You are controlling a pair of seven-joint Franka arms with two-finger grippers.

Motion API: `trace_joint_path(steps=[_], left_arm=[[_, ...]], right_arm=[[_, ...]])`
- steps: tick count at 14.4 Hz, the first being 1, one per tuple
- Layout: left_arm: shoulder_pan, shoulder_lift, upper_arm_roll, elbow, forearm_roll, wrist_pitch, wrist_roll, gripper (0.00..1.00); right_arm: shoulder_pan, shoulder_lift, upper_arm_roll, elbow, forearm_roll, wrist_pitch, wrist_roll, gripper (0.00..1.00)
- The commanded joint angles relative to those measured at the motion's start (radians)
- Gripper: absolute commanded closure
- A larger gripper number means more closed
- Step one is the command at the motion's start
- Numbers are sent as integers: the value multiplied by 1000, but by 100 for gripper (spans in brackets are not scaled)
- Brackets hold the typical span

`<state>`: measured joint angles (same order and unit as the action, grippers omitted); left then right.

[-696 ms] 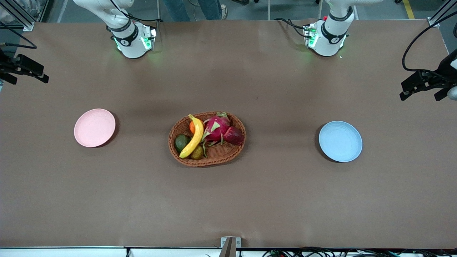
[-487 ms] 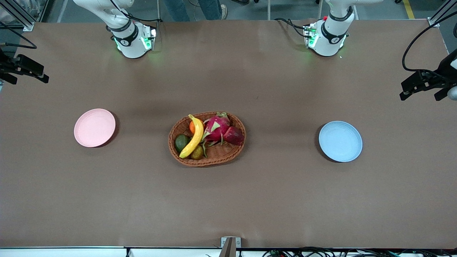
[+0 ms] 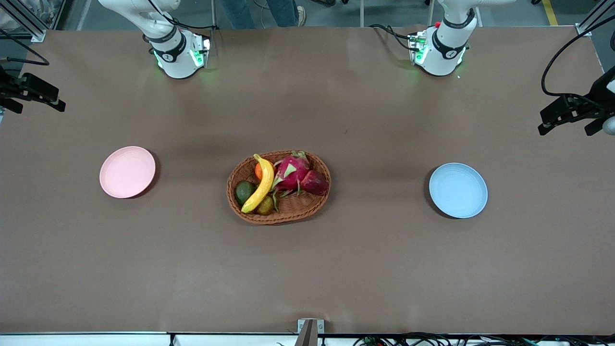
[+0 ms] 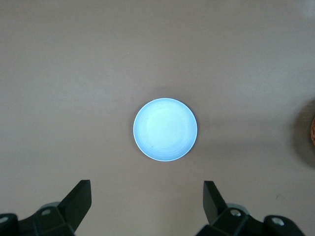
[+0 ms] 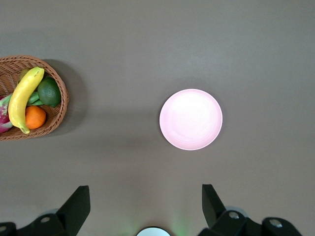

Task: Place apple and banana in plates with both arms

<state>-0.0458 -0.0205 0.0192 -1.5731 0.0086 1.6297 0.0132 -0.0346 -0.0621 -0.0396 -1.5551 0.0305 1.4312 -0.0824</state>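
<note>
The banana [image 3: 262, 184] and the dark red apple [image 3: 314, 182] lie in a wicker basket [image 3: 281, 219] at mid-table. The banana also shows in the right wrist view [image 5: 22, 98]; the apple is out of that view. The pink plate [image 3: 127, 171] sits toward the right arm's end, the blue plate [image 3: 458, 190] toward the left arm's end; both are empty. My left gripper [image 4: 146, 183] is open and empty, high over the table by the blue plate [image 4: 165, 129]. My right gripper [image 5: 144, 187] is open and empty, high by the pink plate [image 5: 191, 119]. Both grippers show in the front view.
The basket also holds a pink dragon fruit [image 3: 290, 171], an orange [image 3: 258, 170], an avocado [image 3: 244, 191] and a small brownish fruit [image 3: 265, 206]. My black grippers jut in at both table ends [image 3: 33, 90] [image 3: 571, 113]. The arm bases [image 3: 180, 53] [image 3: 439, 50] stand farthest from the front camera.
</note>
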Motion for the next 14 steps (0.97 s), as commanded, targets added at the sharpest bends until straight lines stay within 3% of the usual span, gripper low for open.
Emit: trace_joint_path(steps=[1, 6, 7, 10, 14], left_arm=[[-6, 27, -10, 4, -9, -11, -25, 0], [-144, 177, -65, 8, -1, -1, -324, 0], [-187, 224, -67, 27, -1, 2, -404, 0], [-310, 405, -65, 152, 2, 4, -701, 0], [-408, 517, -65, 203, -1, 80, -1083, 0]], right_arm=[[1, -10, 1, -5, -20, 3, 4, 0], [-16, 132, -6, -2, -26, 32, -4, 0], [-18, 187, -6, 7, -40, 55, -5, 0], [5, 205, -3, 7, -38, 84, 44, 0], [187, 274, 1, 13, -32, 147, 517, 0]])
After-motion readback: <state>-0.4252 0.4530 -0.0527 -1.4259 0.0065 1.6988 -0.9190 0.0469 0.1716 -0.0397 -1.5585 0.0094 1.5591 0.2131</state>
